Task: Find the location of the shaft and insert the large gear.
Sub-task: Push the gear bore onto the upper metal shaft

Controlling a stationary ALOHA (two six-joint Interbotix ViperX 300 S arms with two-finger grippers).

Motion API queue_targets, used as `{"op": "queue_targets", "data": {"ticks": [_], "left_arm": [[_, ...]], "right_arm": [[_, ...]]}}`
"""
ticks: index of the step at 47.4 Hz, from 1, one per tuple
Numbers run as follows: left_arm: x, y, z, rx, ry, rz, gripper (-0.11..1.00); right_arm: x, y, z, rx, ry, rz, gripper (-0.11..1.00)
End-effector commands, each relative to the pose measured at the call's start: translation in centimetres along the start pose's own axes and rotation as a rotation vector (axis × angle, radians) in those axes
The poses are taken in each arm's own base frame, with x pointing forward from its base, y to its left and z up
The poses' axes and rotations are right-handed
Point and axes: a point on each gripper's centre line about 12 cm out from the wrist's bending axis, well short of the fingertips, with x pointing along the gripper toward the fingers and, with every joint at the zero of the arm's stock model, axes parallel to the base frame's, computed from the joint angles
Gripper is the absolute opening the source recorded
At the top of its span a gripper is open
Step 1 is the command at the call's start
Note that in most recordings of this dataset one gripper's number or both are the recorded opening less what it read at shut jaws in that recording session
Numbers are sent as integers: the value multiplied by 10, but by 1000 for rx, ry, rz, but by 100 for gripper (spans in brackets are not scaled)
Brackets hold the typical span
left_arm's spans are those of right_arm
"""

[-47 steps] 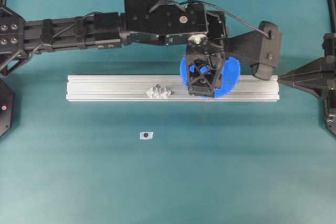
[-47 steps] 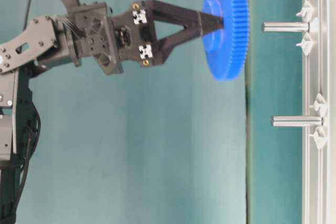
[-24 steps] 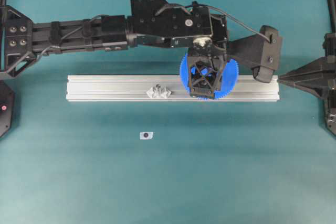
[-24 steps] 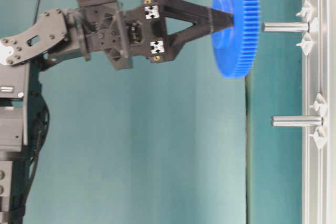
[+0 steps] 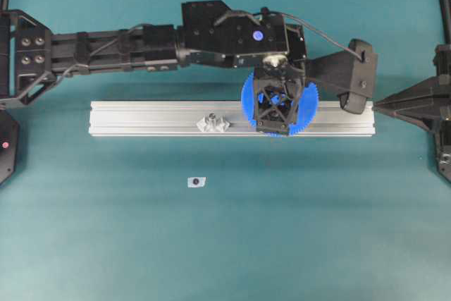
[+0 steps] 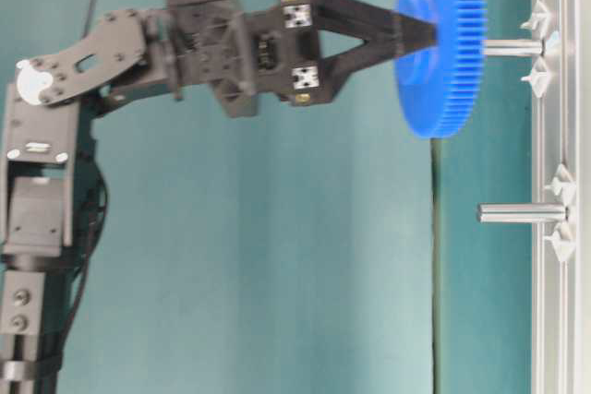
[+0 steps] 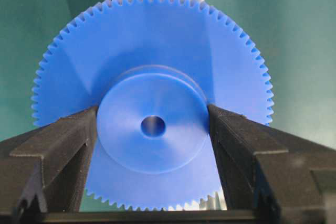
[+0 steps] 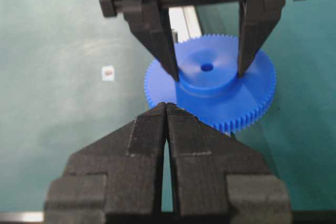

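Note:
My left gripper (image 5: 274, 109) is shut on the raised hub of the large gear (image 5: 247, 101), bright blue with fine teeth. In the table-level view the gear (image 6: 443, 53) is held flat-on to the shaft (image 6: 513, 46), whose tip is hidden behind the gear's rim. In the left wrist view the fingers (image 7: 63, 145) clamp the hub on both sides of the centre hole (image 7: 153, 126). The shaft is hidden under the gear in the overhead view. My right gripper (image 8: 166, 106) is shut and empty, just short of the gear (image 8: 210, 85).
The shaft stands on a long aluminium rail (image 5: 141, 118). A second pin with clear feet (image 5: 211, 122) stands further along it, also in the table-level view (image 6: 522, 213). A small white tag with a black dot (image 5: 196, 182) lies on the teal table.
My left gripper has carried the gear toward the rail, from a clear gap before the shaft's tip to covering the tip. The right arm has not moved.

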Motion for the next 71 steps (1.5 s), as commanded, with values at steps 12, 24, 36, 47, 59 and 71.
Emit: {"op": "queue_targets", "data": {"ticks": [12,24,36,47,59,71], "left_arm": [[-15,5,3,-5,-56,23,70],[-5,2,-3,-9,-31,14,70],[0,2,-6,-11,-31,15,70],[-2,19,-15,-39,-21,23,70],[-2,30,-18,-56,-22,30,70],[-3,30,-19,-59,-22,30,70]], "right_arm": [[0,0,7,7,-16,-1,1],[0,0,6,7,-14,-1,1],[0,0,6,8,-14,-1,1],[0,0,6,7,-14,-1,1],[0,0,6,8,-14,-1,1],[0,0,6,7,-16,-1,1]]}}
